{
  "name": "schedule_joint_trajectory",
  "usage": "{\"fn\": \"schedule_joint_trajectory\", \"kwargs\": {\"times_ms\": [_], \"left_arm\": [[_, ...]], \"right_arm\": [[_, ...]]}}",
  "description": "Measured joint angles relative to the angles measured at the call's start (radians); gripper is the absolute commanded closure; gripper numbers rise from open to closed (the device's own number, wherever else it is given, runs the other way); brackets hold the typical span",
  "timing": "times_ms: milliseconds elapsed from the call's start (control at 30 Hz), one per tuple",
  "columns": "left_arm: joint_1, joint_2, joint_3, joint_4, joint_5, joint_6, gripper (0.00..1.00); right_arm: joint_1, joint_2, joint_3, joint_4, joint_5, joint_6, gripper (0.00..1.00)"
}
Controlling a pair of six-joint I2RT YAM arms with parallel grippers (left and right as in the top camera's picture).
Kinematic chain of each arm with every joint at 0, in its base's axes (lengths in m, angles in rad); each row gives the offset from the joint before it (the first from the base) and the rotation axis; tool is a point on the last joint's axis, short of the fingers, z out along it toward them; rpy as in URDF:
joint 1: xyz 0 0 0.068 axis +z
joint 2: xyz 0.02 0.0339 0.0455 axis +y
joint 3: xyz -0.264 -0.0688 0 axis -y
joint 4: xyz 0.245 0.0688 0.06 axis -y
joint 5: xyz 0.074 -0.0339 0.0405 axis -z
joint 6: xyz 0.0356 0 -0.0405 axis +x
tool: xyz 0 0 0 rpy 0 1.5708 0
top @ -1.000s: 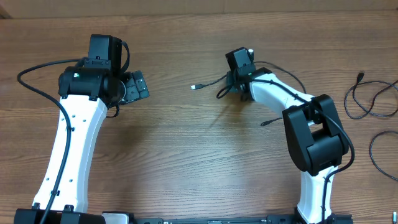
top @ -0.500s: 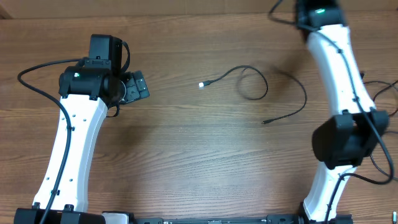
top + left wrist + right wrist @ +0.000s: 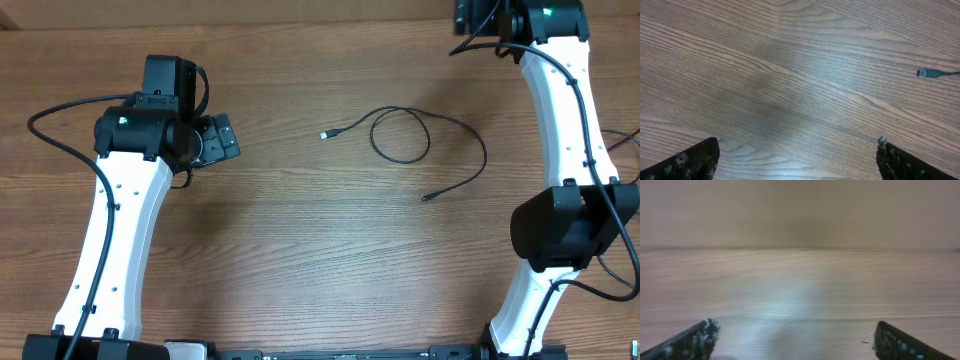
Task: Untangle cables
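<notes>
**Change of state.** The right arm is now reaching to the far edge of the bench, having swung away from the middle. The cable (image 3: 400, 135) that was bunched under it is now lying free in the middle of the bench. It is forming one open loop, with a pale plug (image 3: 325, 134) pointing toward the left arm and a dark plug (image 3: 428, 197) on the near side. The left arm is holding the same pose as before.

**End effectors.** The right end effector (image 3: 792, 327) is showing its fingers (image 3: 690, 342) apart, with nothing between them and only blurred bench beyond. The left end effector (image 3: 228, 140) is also standing apart and empty, hovering over bare bench (image 3: 790, 75). The pale plug is showing at the right margin of its wrist view.

**Step in hand (judgement).** The right arm appears to be finishing a release and pull-away.

1. The arm should be travelling high, so that no finger is dragging the laid-out loop shut.
2. The single crossing in the loop is probably best opened by taking one plug end and drawing it outward, not by lifting the middle.
3. More cord (image 3: 622, 138) is lying at the right margin, partly hidden behind the right arm, so its layout cannot be told.

**Containers.** No container is showing in any view. The cable is resting directly on the bench.
</notes>
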Motion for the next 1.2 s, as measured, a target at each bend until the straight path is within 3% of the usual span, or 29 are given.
{"fn": "schedule_joint_trajectory", "kwargs": {"times_ms": [267, 433, 567, 767, 867, 1200], "left_arm": [[0.000, 0.000, 0.000, 0.000, 0.000, 0.000, 0.00], [0.000, 0.000, 0.000, 0.000, 0.000, 0.000, 0.00], [0.000, 0.000, 0.000, 0.000, 0.000, 0.000, 0.00], [0.000, 0.000, 0.000, 0.000, 0.000, 0.000, 0.00], [0.000, 0.000, 0.000, 0.000, 0.000, 0.000, 0.00], [0.000, 0.000, 0.000, 0.000, 0.000, 0.000, 0.01]], "right_arm": [[0.029, 0.000, -0.221, -0.069, -0.280, 0.071, 0.07], [0.087, 0.002, -0.435, 0.002, -0.396, 0.087, 0.18], [0.145, 0.002, -0.520, 0.090, -0.468, 0.092, 0.18], [0.208, 0.002, -0.602, 0.199, -0.509, 0.101, 0.13], [0.227, 0.002, -0.667, 0.291, -0.514, 0.137, 0.25], [0.232, 0.002, -0.695, 0.341, -0.478, 0.170, 0.23]]}}
